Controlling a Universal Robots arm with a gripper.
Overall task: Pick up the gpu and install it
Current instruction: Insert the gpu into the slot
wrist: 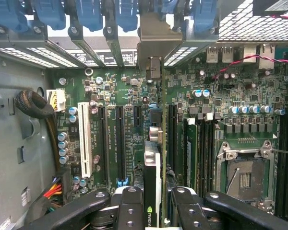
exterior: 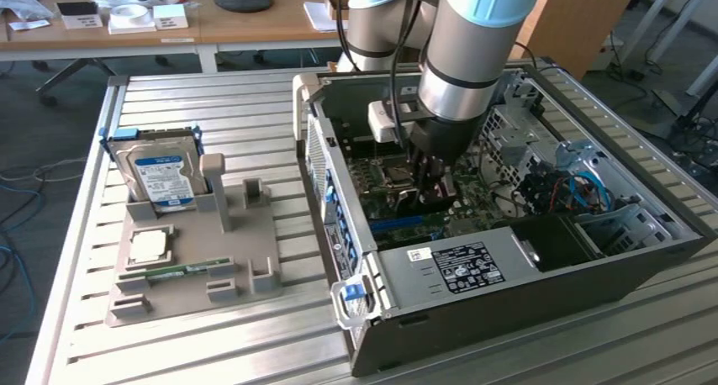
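Inside the open case (exterior: pixel 505 309), one gpu (wrist: pixel 152 167) stands on edge over the motherboard (wrist: pixel 110 81). It is clamped between the two fingers (wrist: pixel 129 206) of the single gripper (wrist: pixel 153 199), the jaws pressing on its two faces. Its long axis runs along the expansion slots, from the gripper toward the case's rear wall. Its silver bracket (wrist: pixel 156 40) is at that far end, below a row of blue clips (wrist: pixel 89 14). Whether its lower edge sits in a slot cannot be told.

On one side of the card lie two long black slots (wrist: pixel 120 143) and one white slot (wrist: pixel 84 139). On the other side, just beside it, is a third long black slot (wrist: pixel 172 139), with one CPU socket (wrist: pixel 245 175) farther out. Room at either face of the card is narrow, while the case stands open above it.

From the exterior view, one arm (exterior: pixel 472 32) reaches in through the open side at about the case's middle. It is well apart from the labelled power supply (exterior: pixel 472 263) at the near wall.

On the slatted table (exterior: pixel 202 108), at the exterior view's left and apart from the case, sits a grey tray (exterior: pixel 241 242). It holds one hard drive (exterior: pixel 163 175) standing upright, one CPU (exterior: pixel 151 245) lying flat and one memory stick (exterior: pixel 180 270).
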